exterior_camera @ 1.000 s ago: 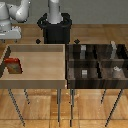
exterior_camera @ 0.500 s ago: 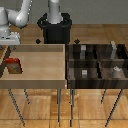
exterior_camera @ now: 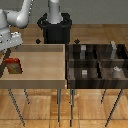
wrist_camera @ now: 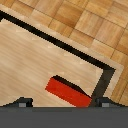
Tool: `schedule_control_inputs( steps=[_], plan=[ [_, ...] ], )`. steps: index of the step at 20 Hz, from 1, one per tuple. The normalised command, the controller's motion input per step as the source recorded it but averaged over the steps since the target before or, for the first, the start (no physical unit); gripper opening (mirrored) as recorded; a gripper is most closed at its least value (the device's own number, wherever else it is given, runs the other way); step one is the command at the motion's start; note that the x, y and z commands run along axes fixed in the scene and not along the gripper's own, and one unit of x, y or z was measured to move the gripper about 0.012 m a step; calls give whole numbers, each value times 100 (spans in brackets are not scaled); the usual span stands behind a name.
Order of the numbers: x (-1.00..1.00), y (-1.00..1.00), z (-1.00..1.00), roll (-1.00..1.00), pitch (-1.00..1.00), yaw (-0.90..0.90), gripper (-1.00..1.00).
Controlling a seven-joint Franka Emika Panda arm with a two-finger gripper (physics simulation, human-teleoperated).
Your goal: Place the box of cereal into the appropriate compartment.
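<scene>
Still inside the light-wood tray (exterior_camera: 45,75): the box of cereal (exterior_camera: 13,65).

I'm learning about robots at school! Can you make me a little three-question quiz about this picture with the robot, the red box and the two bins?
1. True or false: the box of cereal already sits inside the dark divided bin.
2. Where does the box lie in the light-wood tray? A) near the end at the exterior view's left B) in the middle C) against the dark bin
3. Fill in: the dark bin is split into ____ compartments.

Key:
1. False. It still lies in the light-wood tray.
2. A, with the gripper above it.
3. Four.
</scene>
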Motion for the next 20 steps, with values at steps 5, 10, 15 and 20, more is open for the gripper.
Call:
schedule_control_inputs(
  steps=[5, 10, 15, 20],
  plan=[
    [0, 0, 0, 0, 0, 6, 100],
    [0, 0, 0, 0, 0, 48, 100],
    [0, 0, 0, 0, 0, 91, 100],
    [0, 0, 0, 0, 0, 63, 100]
  ],
)
